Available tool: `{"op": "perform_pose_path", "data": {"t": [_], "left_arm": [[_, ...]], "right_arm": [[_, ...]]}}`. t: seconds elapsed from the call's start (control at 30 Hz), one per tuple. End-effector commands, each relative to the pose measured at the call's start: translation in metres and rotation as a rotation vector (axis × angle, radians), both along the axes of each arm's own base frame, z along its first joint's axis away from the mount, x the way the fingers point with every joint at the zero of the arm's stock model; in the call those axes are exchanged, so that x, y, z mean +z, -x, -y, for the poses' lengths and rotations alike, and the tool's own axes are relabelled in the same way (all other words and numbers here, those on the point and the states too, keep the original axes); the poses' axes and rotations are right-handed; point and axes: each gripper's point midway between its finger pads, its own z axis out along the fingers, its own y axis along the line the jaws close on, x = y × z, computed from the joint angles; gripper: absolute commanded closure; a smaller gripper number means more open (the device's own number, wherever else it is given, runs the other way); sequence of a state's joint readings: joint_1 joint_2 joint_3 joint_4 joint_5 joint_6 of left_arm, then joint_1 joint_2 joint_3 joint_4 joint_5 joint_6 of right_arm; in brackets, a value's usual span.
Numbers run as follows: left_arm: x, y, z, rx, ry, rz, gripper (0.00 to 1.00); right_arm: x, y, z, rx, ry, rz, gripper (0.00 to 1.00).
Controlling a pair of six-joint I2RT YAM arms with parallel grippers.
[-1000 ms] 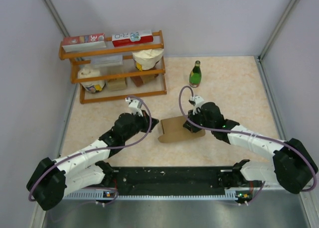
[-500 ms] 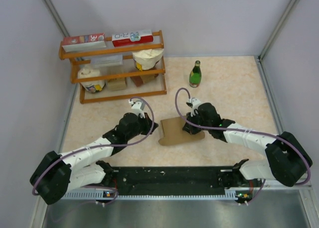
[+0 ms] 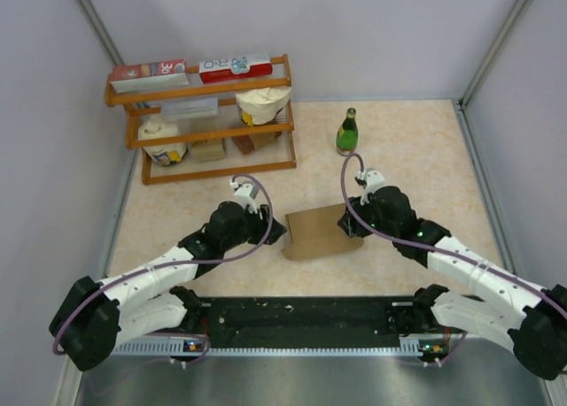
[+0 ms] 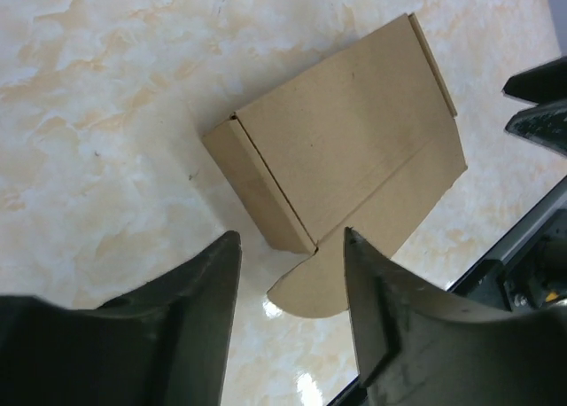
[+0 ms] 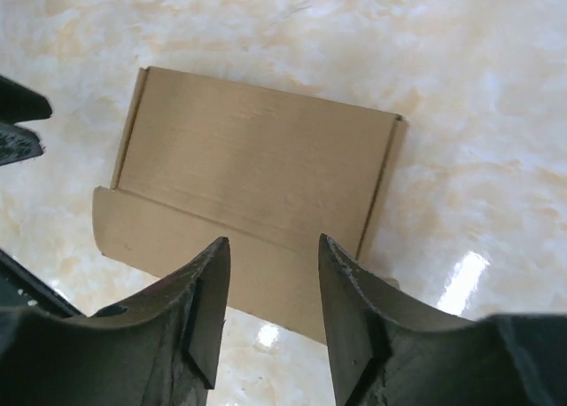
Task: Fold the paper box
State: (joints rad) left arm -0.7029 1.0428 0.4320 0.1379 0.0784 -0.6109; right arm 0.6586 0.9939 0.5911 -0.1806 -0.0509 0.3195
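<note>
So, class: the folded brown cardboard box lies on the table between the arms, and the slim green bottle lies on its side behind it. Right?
No: the slim green bottle stands upright behind the folded brown cardboard box, as the top external view shows. The rest holds.

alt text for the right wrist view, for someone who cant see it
A folded brown paper box lies flat on a pale marbled table, a round-cornered flap sticking out along one long side. The right gripper hangs above it, its two dark fingers apart, holding nothing.
</note>
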Motion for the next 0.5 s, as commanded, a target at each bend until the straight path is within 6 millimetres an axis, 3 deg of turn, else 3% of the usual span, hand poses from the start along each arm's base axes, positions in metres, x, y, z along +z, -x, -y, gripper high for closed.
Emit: {"op": "perform_pose_path", "data": {"t": [0.0,0.03,0.1,0.23,0.27,0.33,0.4,0.47], "left_arm": [[0.023,0.004,0.002,-0.014,0.042,0.015,0.35],[0.022,0.004,0.0,0.0,0.039,0.014,0.28],[0.016,0.004,-0.004,0.021,0.027,-0.005,0.22],[0.007,-0.005,-0.02,0.126,-0.027,-0.023,0.26],[0.002,-0.005,-0.025,0.14,-0.058,-0.029,0.33],[0.0,-0.009,-0.031,0.171,-0.099,-0.033,0.56],[-0.002,-0.013,-0.031,0.174,-0.126,-0.034,0.96],[-0.005,-0.017,-0.025,0.163,-0.133,-0.045,1.0]], "right_arm": [[0.005,0.002,0.034,-0.153,0.05,0.013,0.49],[0.006,0.002,0.04,-0.182,0.043,0.025,0.45],[0.007,-0.003,0.051,-0.254,0.036,0.035,0.43],[0.009,-0.019,0.072,-0.382,0.056,0.019,0.59],[0.007,-0.024,0.078,-0.409,0.08,0.014,0.69],[0.003,-0.033,0.086,-0.448,0.128,0.004,0.78],[-0.005,-0.043,0.088,-0.456,0.17,-0.028,0.85],[-0.018,-0.053,0.086,-0.453,0.211,-0.071,1.0]]}}
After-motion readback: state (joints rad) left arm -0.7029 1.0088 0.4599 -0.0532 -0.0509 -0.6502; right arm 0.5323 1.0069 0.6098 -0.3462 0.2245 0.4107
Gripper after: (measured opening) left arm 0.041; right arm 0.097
